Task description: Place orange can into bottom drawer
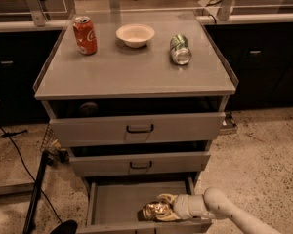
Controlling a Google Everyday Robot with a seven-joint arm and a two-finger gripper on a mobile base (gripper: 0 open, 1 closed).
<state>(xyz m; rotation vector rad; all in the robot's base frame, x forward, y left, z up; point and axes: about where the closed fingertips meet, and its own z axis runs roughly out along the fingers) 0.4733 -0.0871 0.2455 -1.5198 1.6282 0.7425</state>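
Observation:
The orange can [154, 210] lies on its side on the grey floor of the open bottom drawer [115, 204], near the drawer's front right. My gripper [161, 209] reaches in from the lower right on a pale arm, low inside the drawer. Its light fingers [167, 199] sit around the can. The can's mottled label and a shiny end show to the left of the fingers.
On the cabinet top stand a red cola can [84, 34], a white bowl [135, 34] and a green can [180, 50] lying on its side. The two upper drawers [136, 127] are slightly open above. A black pole and cable [36, 191] stand on the floor at left.

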